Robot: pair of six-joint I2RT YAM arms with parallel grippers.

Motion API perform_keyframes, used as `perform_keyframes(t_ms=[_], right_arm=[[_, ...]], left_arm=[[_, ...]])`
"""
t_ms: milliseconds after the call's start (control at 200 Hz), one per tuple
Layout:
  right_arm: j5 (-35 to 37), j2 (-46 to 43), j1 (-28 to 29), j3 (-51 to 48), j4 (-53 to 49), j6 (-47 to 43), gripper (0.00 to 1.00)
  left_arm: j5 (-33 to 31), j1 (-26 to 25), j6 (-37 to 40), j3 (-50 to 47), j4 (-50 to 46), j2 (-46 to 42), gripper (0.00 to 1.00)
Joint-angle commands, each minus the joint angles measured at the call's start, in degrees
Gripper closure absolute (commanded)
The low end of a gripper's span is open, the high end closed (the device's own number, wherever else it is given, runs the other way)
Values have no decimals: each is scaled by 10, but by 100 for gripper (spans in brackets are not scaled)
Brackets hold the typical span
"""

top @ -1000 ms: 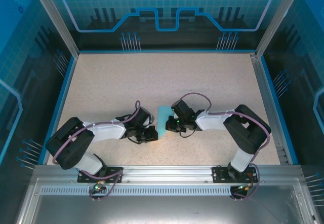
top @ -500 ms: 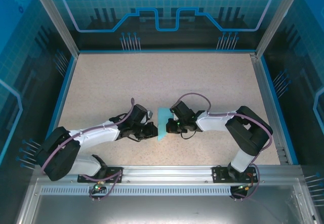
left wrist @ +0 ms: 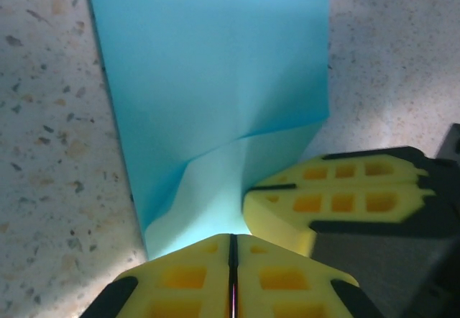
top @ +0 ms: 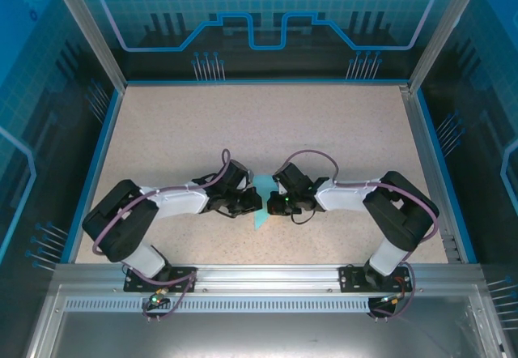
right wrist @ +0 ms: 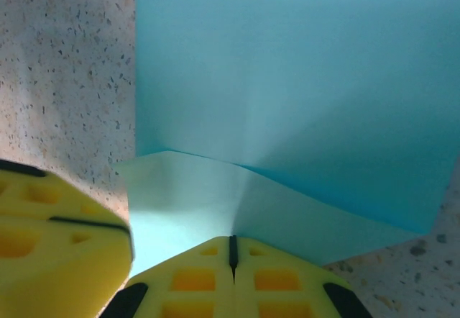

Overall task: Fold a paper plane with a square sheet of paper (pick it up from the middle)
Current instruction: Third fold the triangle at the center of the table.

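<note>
Cyan paper is the only loose item on the counter (top: 243,123), a speckled beige surface inside a blue-walled enclosure. The square sheet of paper (top: 260,219) sits near the middle of the counter, between the two arms, which reach inward from either side and meet over it.

Left claw (top: 252,204): positioned at the left side of the sheet. In the left wrist view, the left claw (left wrist: 232,250) is clenched, its yellow fingers (left wrist: 180,278) pressed together with just a thin dark seam between them. The near edge of the sheet (left wrist: 215,80) runs behind that seam, but the claw is not grasping the paper. The sheet rises from the counter at this point, with a paler flap beneath a diagonal crease. The fingers of the opposite claw (left wrist: 338,196) lie just beside it on the right.

Right claw (top: 273,204): positioned at the right side of the sheet, almost touching the left claw. In the right wrist view, the right claw (right wrist: 232,257) is clenched on the sheet (right wrist: 287,73), whose paler lower fold meets the fingertip seam. The left claw's fingers (right wrist: 50,239) appear at the lower left, close alongside.

The far portion of the sheet lies flat on the counter.
</note>
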Motion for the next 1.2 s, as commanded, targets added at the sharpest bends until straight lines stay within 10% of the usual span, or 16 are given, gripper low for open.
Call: perform_keyframes(t_ms=[0,1195], right_arm=[[-3,11,4,-30,-57,14,98],[1,-13,-5,-29,-51,20,97]], left_arm=[[-20,4,9,11,15,20,90],[27,46,26,-25,39,-54,90]])
